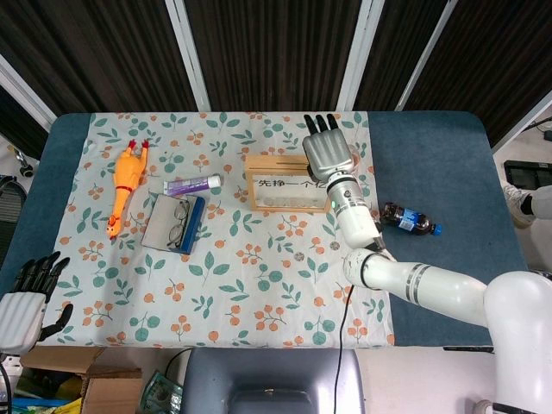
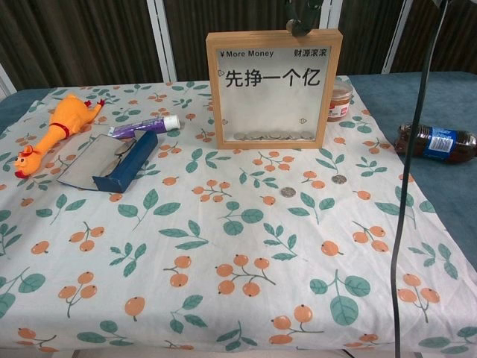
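Observation:
My right hand point(image 1: 329, 155) hovers over the top right end of the wooden coin frame point(image 1: 287, 183), back up, fingers stretched out toward the far side. It holds a coin. In the chest view only its dark fingertips point(image 2: 299, 25) show, at the top edge of the frame point(image 2: 273, 88). My left hand point(image 1: 23, 308) hangs off the table's near left corner, fingers apart and empty. Two loose coins point(image 2: 288, 192) point(image 2: 339, 179) lie on the floral cloth in front of the frame.
A rubber chicken point(image 1: 125, 185), a purple tube point(image 1: 191, 184) and a blue case with glasses point(image 1: 175, 222) lie on the left. A small jar point(image 2: 340, 101) stands beside the frame. A dark bottle point(image 1: 410, 221) lies on the blue mat at the right.

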